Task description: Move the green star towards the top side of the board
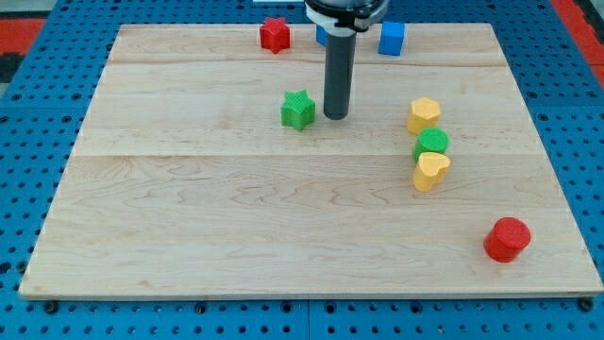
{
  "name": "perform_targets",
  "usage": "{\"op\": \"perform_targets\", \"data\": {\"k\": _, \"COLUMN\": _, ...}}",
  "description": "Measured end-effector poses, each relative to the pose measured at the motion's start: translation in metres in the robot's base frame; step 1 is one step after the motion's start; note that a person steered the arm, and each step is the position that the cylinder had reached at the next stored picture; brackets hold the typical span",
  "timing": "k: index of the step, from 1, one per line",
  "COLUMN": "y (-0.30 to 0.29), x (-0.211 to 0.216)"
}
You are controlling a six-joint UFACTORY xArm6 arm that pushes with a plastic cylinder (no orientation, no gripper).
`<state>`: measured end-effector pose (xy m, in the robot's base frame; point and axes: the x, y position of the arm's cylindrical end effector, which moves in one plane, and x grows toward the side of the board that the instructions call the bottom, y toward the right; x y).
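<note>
The green star (297, 110) lies on the wooden board (189, 208), a little above the middle and left of centre. My tip (336, 116) rests on the board just to the star's right, with a small gap between them. The dark rod rises from there to the view's top edge.
A red star-like block (275, 35) lies near the top edge. A blue cube (392, 38) sits to the rod's right, and another blue block (322, 36) is partly hidden behind the rod. At the right stand a yellow block (424, 114), a green cylinder (431, 143) and a yellow heart (431, 171) in a column. A red cylinder (507, 238) sits at the bottom right.
</note>
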<state>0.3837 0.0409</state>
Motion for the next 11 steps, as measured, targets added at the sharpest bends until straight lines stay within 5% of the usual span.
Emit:
{"op": "perform_targets", "data": {"k": 2, "y": -0.114, "x": -0.009}}
{"op": "perform_targets", "data": {"k": 5, "y": -0.180, "x": -0.098}}
{"op": "perform_targets", "data": {"k": 11, "y": -0.187, "x": -0.079}}
